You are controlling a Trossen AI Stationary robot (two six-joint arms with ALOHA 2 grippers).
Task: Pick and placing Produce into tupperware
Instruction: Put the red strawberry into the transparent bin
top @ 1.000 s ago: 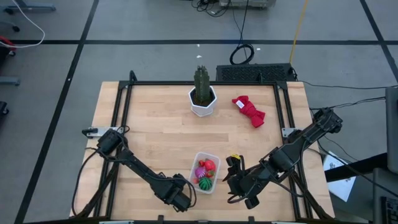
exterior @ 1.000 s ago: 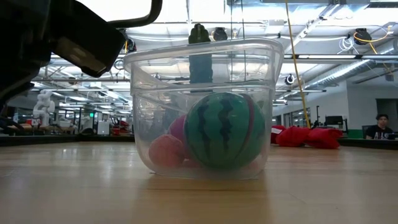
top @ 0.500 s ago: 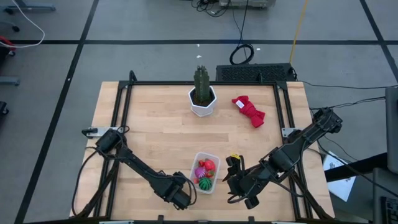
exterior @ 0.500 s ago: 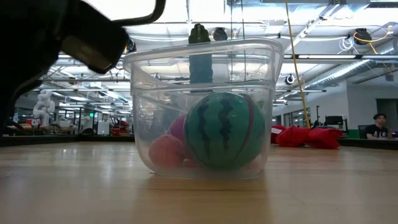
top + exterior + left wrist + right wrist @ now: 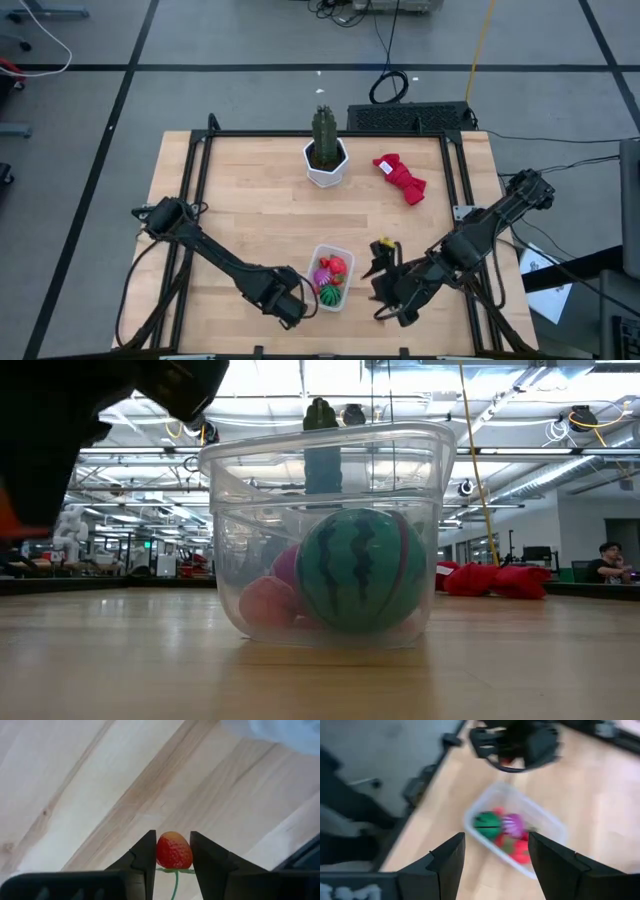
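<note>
The clear tupperware [image 5: 318, 252] stands near the table's front edge, its base on the wood. It holds a green striped ball [image 5: 329, 295], a red piece [image 5: 337, 266] and a purple spiky piece [image 5: 513, 825]. Just left of it my left gripper [image 5: 290, 305] hangs above the table, shut on a small red strawberry [image 5: 173, 851]. My right gripper [image 5: 385, 285] hovers to the right of the tupperware, open, with nothing between its fingers. In the low view the ball [image 5: 360, 570] shows through the tupperware's wall [image 5: 230, 560]. My left gripper pinches the strawberry between its two fingers, one on each side of the fruit [image 5: 161, 852]. The fingers point down from above. The strawberry is lifted clear of the table, its tip pointing away from the wrist and its green stem [image 5: 175, 880] trailing back between the fingers.
A green cactus in a white hexagonal pot [image 5: 325, 155] stands at the far middle, with a red cloth bundle [image 5: 400, 178] to its right. A dark flat device [image 5: 410, 117] lies beyond the far edge. A person [image 5: 608, 565] sits far off in the room.
My left gripper has risen from the table beside the tupperware and drawn slightly toward it, staying shut. In the low view its dark body has climbed higher in the upper left.
</note>
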